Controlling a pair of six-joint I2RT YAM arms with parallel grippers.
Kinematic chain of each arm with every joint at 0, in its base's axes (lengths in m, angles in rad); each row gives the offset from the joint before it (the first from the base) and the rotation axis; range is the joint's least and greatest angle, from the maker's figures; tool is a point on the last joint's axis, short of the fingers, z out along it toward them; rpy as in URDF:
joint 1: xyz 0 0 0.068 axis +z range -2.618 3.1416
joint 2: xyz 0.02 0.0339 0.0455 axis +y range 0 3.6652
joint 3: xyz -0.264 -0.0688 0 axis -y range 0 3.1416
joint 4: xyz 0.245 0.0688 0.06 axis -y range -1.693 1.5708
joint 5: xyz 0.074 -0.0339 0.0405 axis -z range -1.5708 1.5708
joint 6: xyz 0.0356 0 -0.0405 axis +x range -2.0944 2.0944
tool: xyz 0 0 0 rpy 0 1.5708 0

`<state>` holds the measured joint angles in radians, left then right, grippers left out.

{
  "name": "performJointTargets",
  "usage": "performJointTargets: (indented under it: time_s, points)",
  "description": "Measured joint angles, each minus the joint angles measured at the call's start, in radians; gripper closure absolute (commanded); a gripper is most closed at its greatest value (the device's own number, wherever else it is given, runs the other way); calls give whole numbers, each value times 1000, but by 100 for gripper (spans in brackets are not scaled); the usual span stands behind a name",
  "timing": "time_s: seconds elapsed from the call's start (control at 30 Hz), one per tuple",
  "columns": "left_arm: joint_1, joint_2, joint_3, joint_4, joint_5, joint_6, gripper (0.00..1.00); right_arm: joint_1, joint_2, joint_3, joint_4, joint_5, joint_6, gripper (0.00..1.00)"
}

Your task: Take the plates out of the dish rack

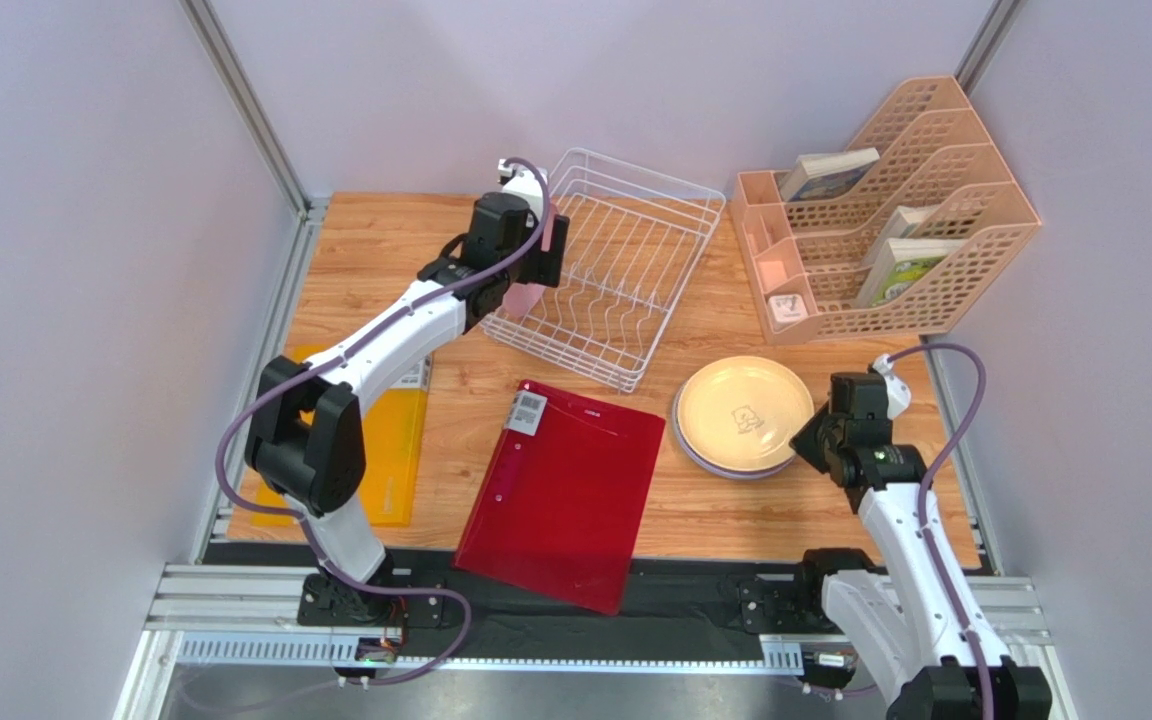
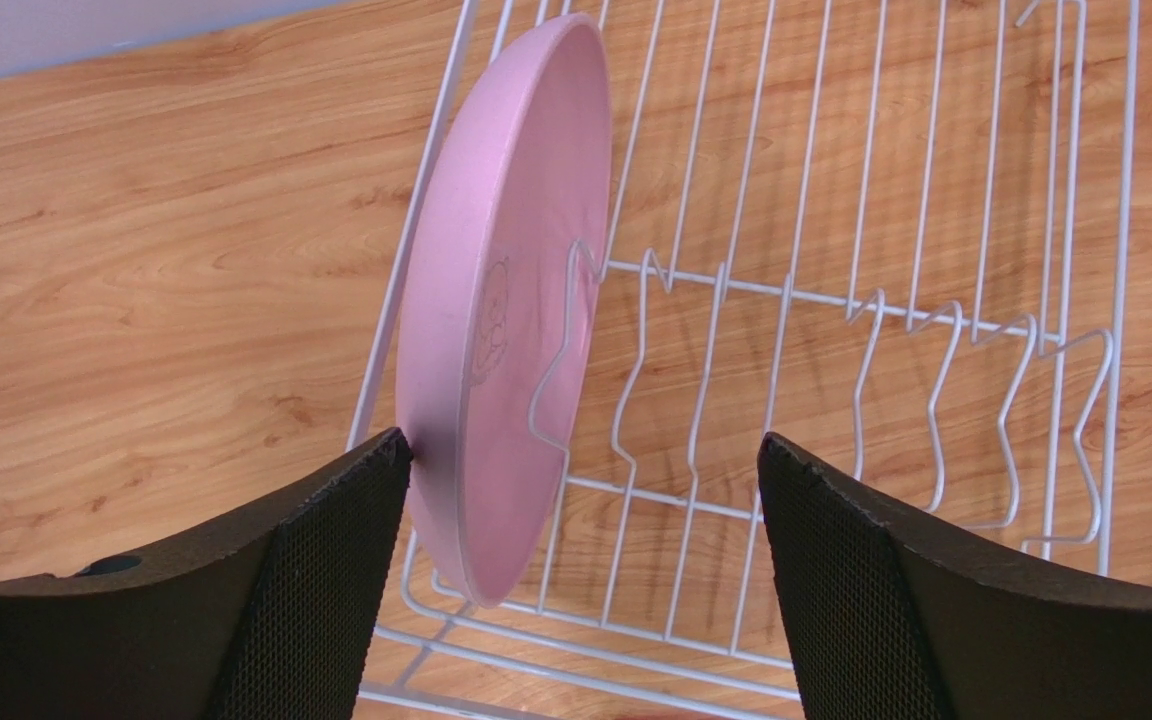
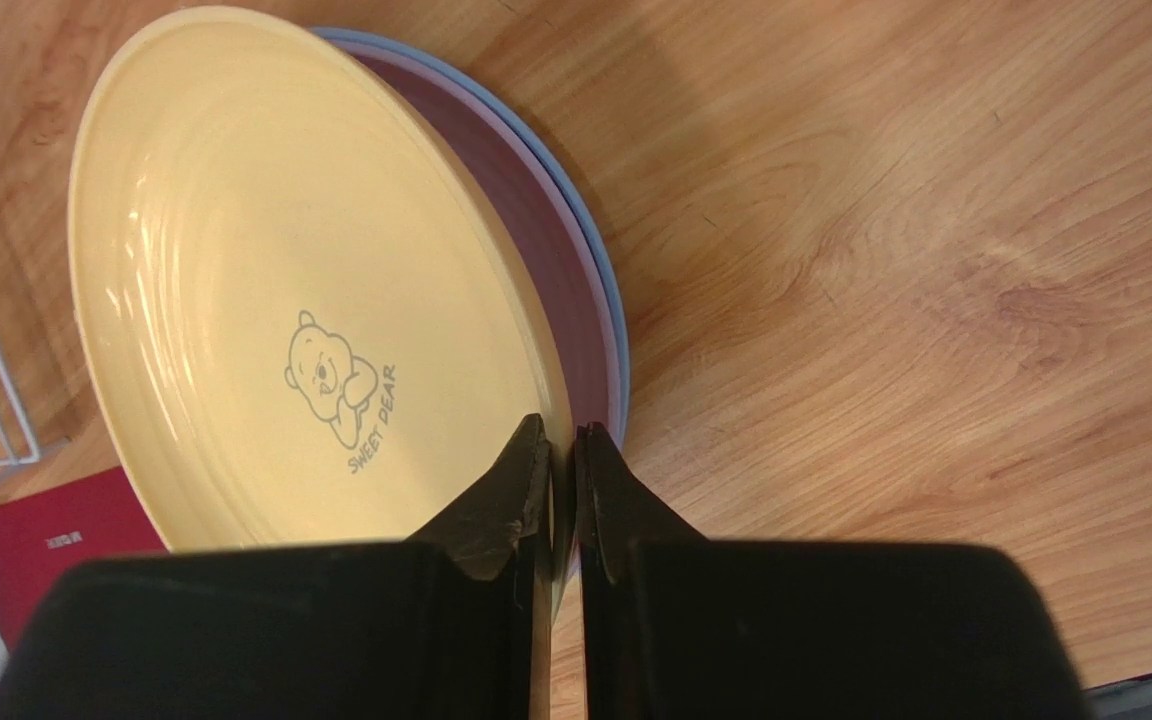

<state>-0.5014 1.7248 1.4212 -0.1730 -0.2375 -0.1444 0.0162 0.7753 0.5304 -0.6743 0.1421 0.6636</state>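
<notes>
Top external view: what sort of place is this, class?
Probably a robot test cell: left arm and right arm bolted to a metal rail, plain grey panels enclosing the wooden table, a white wire dish rack beside a peach lattice file organizer.

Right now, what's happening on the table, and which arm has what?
The left gripper is open at the dish rack, one finger on each side of the pink plate. That is the only plate in the rack, and it stands on edge between the prongs. The right gripper is shut on the near rim of the tan-yellow plate, which lies on top of two other plates on the table, right of the rack.
</notes>
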Motion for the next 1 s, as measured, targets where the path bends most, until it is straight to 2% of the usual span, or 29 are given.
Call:
performJointTargets:
  time_s: [0.03,0.1,0.13,0.2,0.3,0.4,0.43,0.47,0.63,0.67,0.73,0.77,0.87,1.0]
  points:
    - [0,3,0,0,0,0,10,0,11,-6,6,-3,-1,72]
    - [0,6,0,0,-1,0,11,0,35,-10,10,-6,0,54]
    - [0,6,0,0,-2,0,11,0,44,-10,21,-10,-9,35]
    - [0,6,0,4,-4,0,13,0,48,-10,41,-17,-11,28]
    - [0,6,0,7,-7,1,17,0,48,-6,65,-24,-16,26]
    - [0,11,0,14,-11,1,26,0,42,21,63,-18,-22,25]
    - [0,13,0,18,-12,0,33,0,37,35,63,-13,-26,25]
    - [0,16,-1,22,-13,1,47,0,30,51,64,-9,-31,25]
    - [0,32,-16,47,-26,0,70,0,4,133,66,11,-53,25]
    - [0,35,-16,51,-37,10,78,0,4,148,66,14,-59,25]
    - [0,36,-16,58,-65,24,82,0,4,163,66,14,-63,25]
    - [6,37,-16,60,-88,37,93,0,4,167,66,14,-66,25]
    - [16,46,-16,73,-110,50,100,0,6,168,66,14,-71,25]
    - [1,56,-16,95,-164,83,100,0,14,168,66,14,-72,25]
